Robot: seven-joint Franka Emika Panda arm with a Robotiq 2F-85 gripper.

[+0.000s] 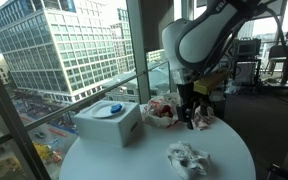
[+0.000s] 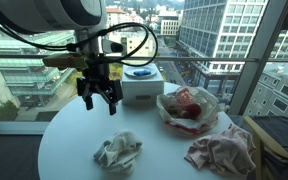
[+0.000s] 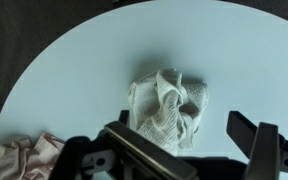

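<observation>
Near one pincer (image 2: 100, 106) lie two cloths: white cloth (image 2: 117, 152), pink cloth (image 2: 222, 150).

Wrist view: pink cloth (image 3: 19, 160) cropped by bottom-left corner; gripper (image 3: 179, 125) body blurred, cut by bottom edge; table (image 2: 74, 150) near rim cropped in both exterior views.

the round table (image 3: 74, 70) looks smooth, matt white; the crumpled rag (image 3: 169, 105) is rough, loosely woven pale cloth; the gripper (image 2: 101, 104) is matt black.
</observation>
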